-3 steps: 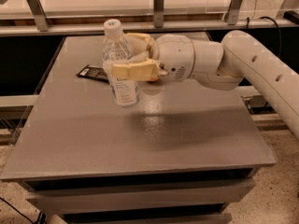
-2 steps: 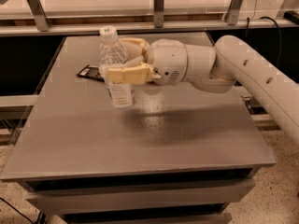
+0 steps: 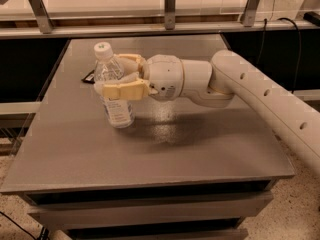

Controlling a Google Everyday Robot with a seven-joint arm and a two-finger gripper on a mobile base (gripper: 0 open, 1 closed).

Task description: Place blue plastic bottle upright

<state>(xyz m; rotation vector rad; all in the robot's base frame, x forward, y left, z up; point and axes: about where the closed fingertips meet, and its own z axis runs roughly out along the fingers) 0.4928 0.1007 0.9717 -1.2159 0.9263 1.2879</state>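
Observation:
The blue plastic bottle [image 3: 114, 86] is clear with a white cap and a pale label. It stands upright with its base on or just above the grey table [image 3: 165, 149], left of centre. My gripper [image 3: 118, 77] reaches in from the right and its tan fingers [image 3: 122, 90] are closed around the bottle's middle. The white arm runs off to the lower right.
A small dark flat object [image 3: 88, 77] lies on the table just behind and left of the bottle. A metal railing [image 3: 165, 29] runs along the far edge. The table's left and front edges drop to the floor.
The gripper has carried the bottle a little left and down toward the table, keeping it upright. The arm followed it.

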